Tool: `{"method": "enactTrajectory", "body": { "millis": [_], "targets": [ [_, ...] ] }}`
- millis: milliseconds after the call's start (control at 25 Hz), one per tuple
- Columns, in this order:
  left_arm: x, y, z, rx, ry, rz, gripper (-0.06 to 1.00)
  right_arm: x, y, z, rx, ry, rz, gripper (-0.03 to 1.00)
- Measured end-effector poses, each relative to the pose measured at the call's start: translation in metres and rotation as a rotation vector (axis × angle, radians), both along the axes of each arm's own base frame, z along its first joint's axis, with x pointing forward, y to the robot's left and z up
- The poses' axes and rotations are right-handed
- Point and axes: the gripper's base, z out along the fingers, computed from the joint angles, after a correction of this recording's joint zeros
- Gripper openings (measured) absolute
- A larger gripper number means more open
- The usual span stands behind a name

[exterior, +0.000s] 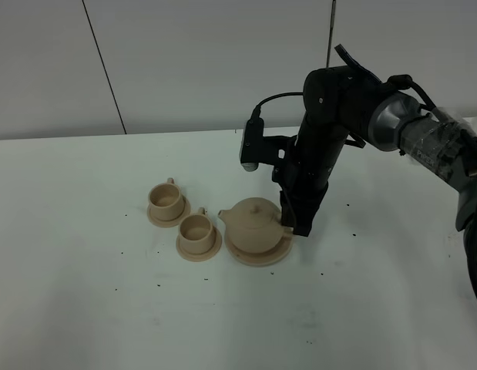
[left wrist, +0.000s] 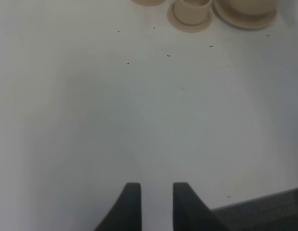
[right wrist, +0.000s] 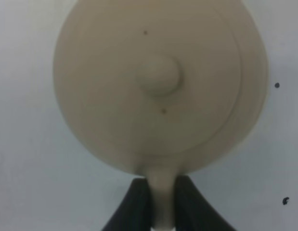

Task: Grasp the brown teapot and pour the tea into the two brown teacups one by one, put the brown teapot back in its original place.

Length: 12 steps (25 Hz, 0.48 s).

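Observation:
The brown teapot [exterior: 253, 222] sits on its large round saucer [exterior: 257, 259], its original place, right of centre on the white table. My right gripper [exterior: 295, 227] comes down at the pot's right side and is shut on its loop handle [right wrist: 161, 185]; the wrist view looks straight down on the knobbed lid [right wrist: 158, 76]. The two brown teacups [exterior: 166, 199] [exterior: 196, 228] stand on small saucers left of the spout. My left gripper [left wrist: 156, 202] hovers open over bare table with nothing between its fingers; one teacup [left wrist: 192, 8] shows far ahead of it.
Small black specks [exterior: 321, 271] dot the white tabletop. A grey panelled wall [exterior: 184, 62] stands behind the table. The table's dark edge [left wrist: 264, 211] shows near my left gripper. My right arm [exterior: 408, 135] reaches in from the right.

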Motion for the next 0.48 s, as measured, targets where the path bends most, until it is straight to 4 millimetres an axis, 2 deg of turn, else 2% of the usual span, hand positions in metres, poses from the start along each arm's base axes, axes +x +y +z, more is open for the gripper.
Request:
{"method": "enactTrajectory", "body": {
  "millis": [280, 480],
  "targets": [
    [0.000, 0.000, 0.000, 0.000, 0.000, 0.000, 0.23, -0.001, 0.000, 0.002, 0.004, 0.000, 0.001, 0.10],
    [0.000, 0.000, 0.000, 0.000, 0.000, 0.000, 0.23, -0.002, -0.001, 0.015, 0.016, -0.022, 0.001, 0.10]
  ]
}}
